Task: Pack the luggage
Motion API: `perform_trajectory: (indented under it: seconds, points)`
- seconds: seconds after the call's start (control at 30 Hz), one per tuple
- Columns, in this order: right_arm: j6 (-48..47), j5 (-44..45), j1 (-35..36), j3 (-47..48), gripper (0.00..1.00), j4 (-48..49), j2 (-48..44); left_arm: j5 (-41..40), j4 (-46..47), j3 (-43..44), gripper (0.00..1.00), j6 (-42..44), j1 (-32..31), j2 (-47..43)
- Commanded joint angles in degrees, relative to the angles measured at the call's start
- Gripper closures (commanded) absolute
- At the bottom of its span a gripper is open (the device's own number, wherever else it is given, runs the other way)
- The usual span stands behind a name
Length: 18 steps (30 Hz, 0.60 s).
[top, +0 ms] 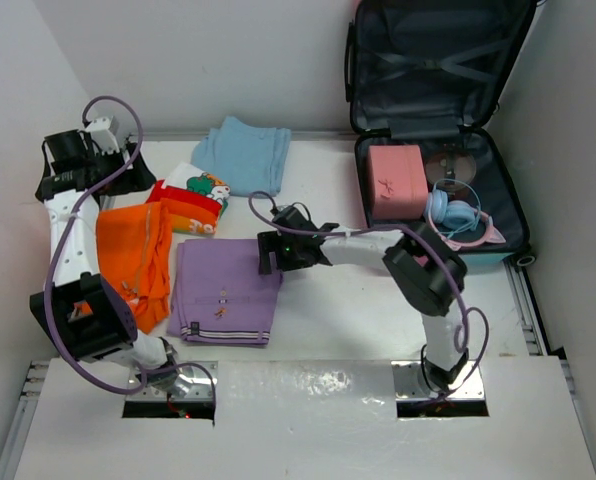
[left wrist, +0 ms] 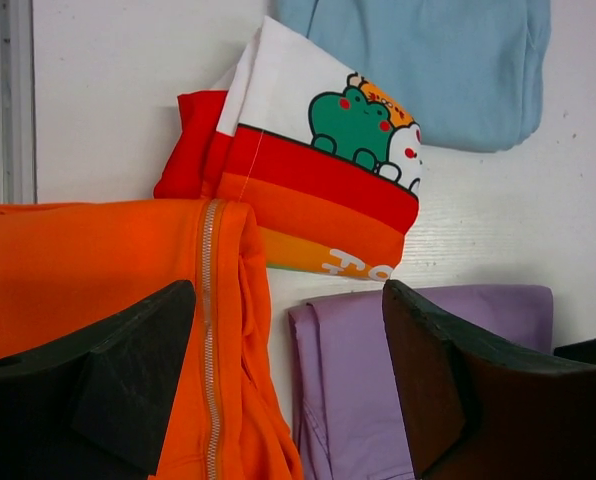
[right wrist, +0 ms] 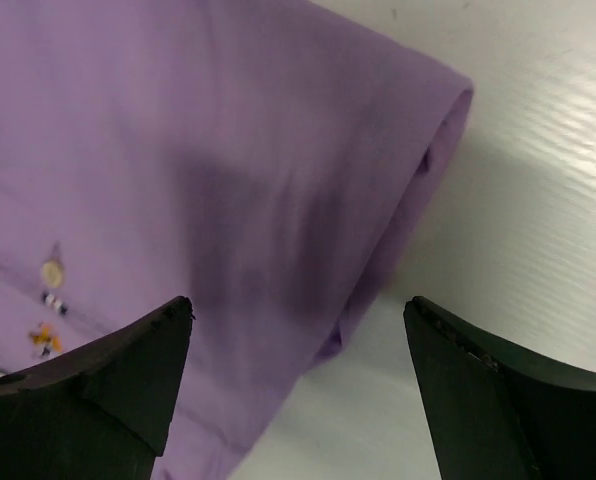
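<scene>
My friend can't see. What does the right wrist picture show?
The open right gripper is above the folded edge of a purple garment lying on the white table. Its two black fingers fill the bottom corners.

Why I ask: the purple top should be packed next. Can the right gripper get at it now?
Probably yes. The right gripper hangs open over the edge of the purple top, one finger over cloth and the other over the table. Nothing lies on that edge.
</scene>
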Motion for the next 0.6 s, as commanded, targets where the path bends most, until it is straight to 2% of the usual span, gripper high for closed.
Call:
perform_trajectory:
  seconds: [0.0, 0.1, 0.2, 0.23, 0.3, 0.33, 0.37, 0.4, 0.47, 0.53, 0.57]
  points:
    - [6.18, -2.61, 0.49, 3.01, 0.15, 4.77, 4.67, 0.71, 0.87, -0.01, 0.28, 1.62, -0.07, -1.40]
    - [9.51, -4.54, 0.57, 3.10, 0.18, 5.48, 8.02, 1.24, 1.14, 0.16, 0.27, 1.62, -0.16, -0.96]
    - [12.24, -4.55, 0.66, 0.91, 0.28, 7.76, 9.17, 2.56, 1.14, 0.25, 0.27, 1.53, -0.16, -0.60]
    - [13.99, -5.33, 0.66, -0.58, 0.45, 9.60, 9.35, 3.34, 1.14, 0.17, 0.27, 1.44, -0.16, -0.43]
    - [16.28, -6.83, 0.49, -1.64, 0.62, 12.16, 9.52, 4.23, 0.96, -0.10, 0.28, 1.53, -0.33, -0.25]
    - [16.55, -6.57, -0.04, -3.04, 0.81, 13.21, 9.17, 5.45, 0.70, -0.18, 0.29, 1.71, -0.68, 0.01]
    - [16.55, -6.05, -0.56, -4.18, 0.93, 13.74, 8.39, 5.90, 0.26, -0.19, 0.30, 2.32, -0.68, 0.19]
    - [16.03, -4.82, -1.18, -5.50, 1.00, 13.74, 7.25, 6.34, -1.74, 0.34, 0.31, 4.32, -1.99, 0.36]
    - [14.45, -0.88, -4.42, -10.33, 1.00, 13.57, 2.07, 8.00, -4.91, 1.39, 0.31, 8.27, -6.45, 1.50]
    - [12.17, -0.94, -7.76, -14.89, 1.00, 14.27, -1.36, 8.19, -9.48, 1.66, 0.31, 10.75, -11.12, 2.29]
    - [11.03, -2.86, -11.78, -15.79, 1.00, 14.27, -3.72, 8.10, -10.63, 1.22, 0.31, 12.07, -15.49, 2.82]
